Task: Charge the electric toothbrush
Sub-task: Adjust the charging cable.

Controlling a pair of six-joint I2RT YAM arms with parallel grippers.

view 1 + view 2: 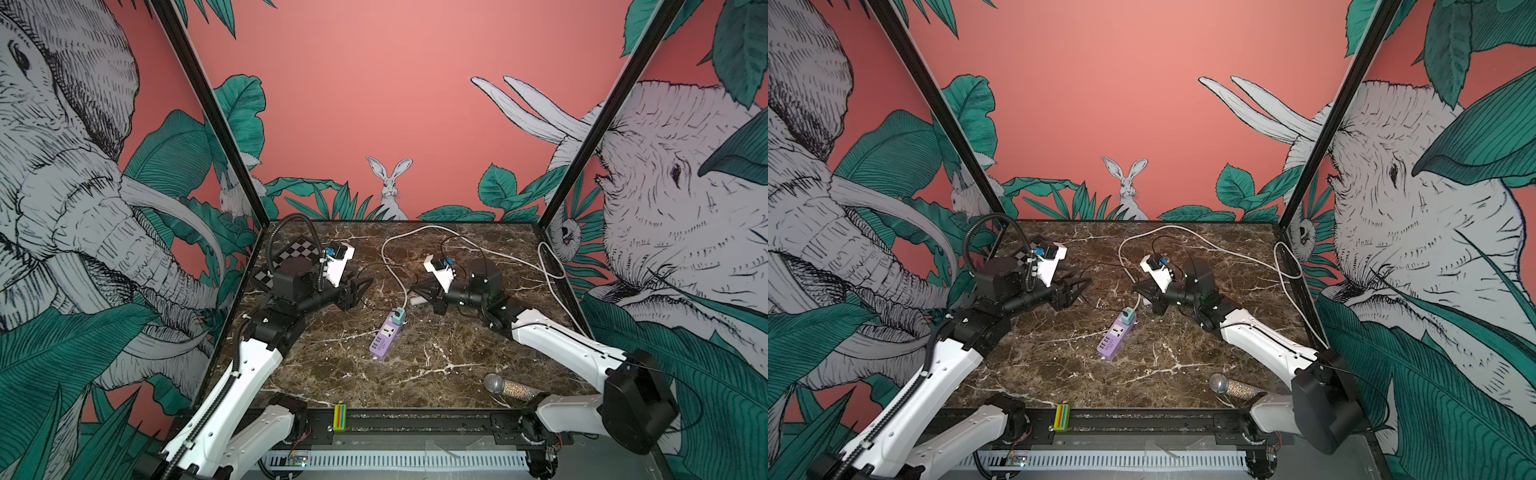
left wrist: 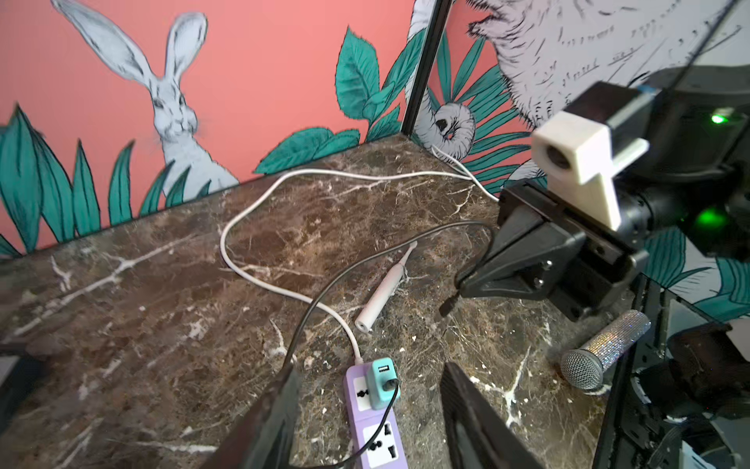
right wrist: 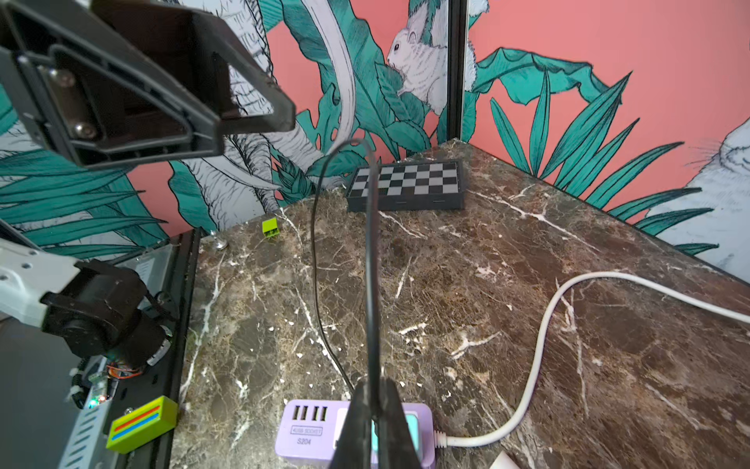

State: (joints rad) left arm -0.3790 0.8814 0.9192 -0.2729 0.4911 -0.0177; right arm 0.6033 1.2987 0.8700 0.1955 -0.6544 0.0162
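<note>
The electric toothbrush (image 2: 385, 286) lies flat on the marble table, white and slim, its bristle head toward the right wall. In both top views only its handle end (image 1: 415, 300) (image 1: 1145, 301) shows under my right gripper. My right gripper (image 3: 371, 385) (image 1: 413, 289) (image 2: 460, 284) is shut on a thin black charging cable (image 3: 370, 251). The cable's plug end (image 2: 446, 307) hangs just below the fingertips, high above the table and to one side of the toothbrush handle. The cable runs back to a teal USB adapter (image 2: 381, 381) (image 1: 400, 316) in the purple power strip (image 1: 386, 338) (image 1: 1115, 338). My left gripper (image 2: 371, 367) (image 1: 365, 291) stands open and empty, left of the strip.
A white power cord (image 1: 457, 241) loops from the strip to the right wall. A glittery microphone (image 1: 511, 386) (image 2: 604, 349) lies at the front right. A chessboard box (image 3: 406, 186) sits in the back left corner. A striped green block (image 1: 340, 417) rests on the front rail.
</note>
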